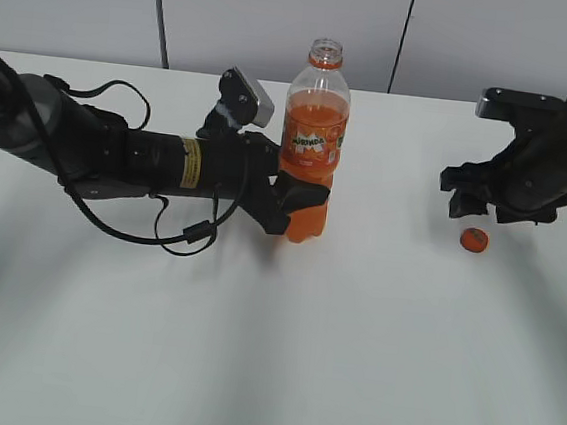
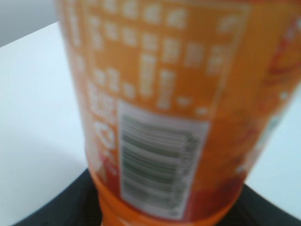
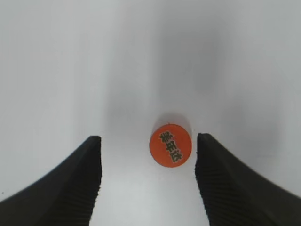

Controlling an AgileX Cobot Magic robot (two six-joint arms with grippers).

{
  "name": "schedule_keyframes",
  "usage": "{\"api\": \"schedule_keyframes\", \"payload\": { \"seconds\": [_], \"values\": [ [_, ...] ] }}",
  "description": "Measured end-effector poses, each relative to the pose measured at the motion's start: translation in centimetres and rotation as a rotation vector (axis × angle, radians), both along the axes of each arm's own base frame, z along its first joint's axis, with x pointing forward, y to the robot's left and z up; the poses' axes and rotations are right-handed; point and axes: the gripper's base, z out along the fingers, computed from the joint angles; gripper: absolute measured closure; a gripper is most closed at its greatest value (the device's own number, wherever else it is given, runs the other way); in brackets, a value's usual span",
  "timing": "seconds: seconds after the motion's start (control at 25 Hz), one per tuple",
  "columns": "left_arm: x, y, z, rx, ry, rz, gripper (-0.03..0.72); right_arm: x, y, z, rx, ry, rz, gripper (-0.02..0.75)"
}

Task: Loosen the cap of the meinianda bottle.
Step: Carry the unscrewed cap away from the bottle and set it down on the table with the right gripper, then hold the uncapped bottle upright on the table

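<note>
Left gripper (image 1: 300, 196) clamped on lower body of tall clear plastic orange-soda bottle (image 1: 314, 140), upright mid-table with neck open; small round orange plastic cap (image 3: 170, 145) lies flat on white table (image 1: 350, 360) well right of bottle, under right gripper (image 3: 148, 157), fingers spread apart, touching nothing.

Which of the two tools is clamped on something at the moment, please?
The left tool: its jaws grip the lower body of the meinianda bottle. The right tool is open and empty, with the cap lying on the table between its fingers.
</note>
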Motion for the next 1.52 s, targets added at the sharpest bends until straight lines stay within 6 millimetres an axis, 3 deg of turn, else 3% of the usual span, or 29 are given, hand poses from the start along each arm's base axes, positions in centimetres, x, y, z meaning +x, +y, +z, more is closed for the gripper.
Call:
{"api": "schedule_keyframes", "payload": {
  "seconds": [0.4,0.64,0.92,1.04,1.28,1.52],
  "values": [
    [0.0,0.0,0.0,0.000,0.000,0.000,0.312,-3.6,-0.6,6.2,-0.030,0.123,0.019,0.266],
    [0.0,0.0,0.0,0.000,0.000,0.000,0.312,-6.1,-1.1,9.0,-0.054,0.207,0.046,0.266],
    [0.0,0.0,0.0,0.000,0.000,0.000,0.312,-7.8,-1.4,11.8,-0.050,0.174,0.050,0.266],
    [0.0,0.0,0.0,0.002,0.000,0.001,0.305,-8.1,-1.4,12.4,-0.047,0.154,0.049,0.266],
    [0.0,0.0,0.0,0.004,0.000,0.002,0.056,-8.1,-1.4,12.5,-0.049,0.153,0.055,0.266],
    [0.0,0.3,-0.2,0.045,-0.009,-0.015,0.074,-8.1,-1.4,12.5,-0.051,0.154,0.059,0.266]
  ]
}}
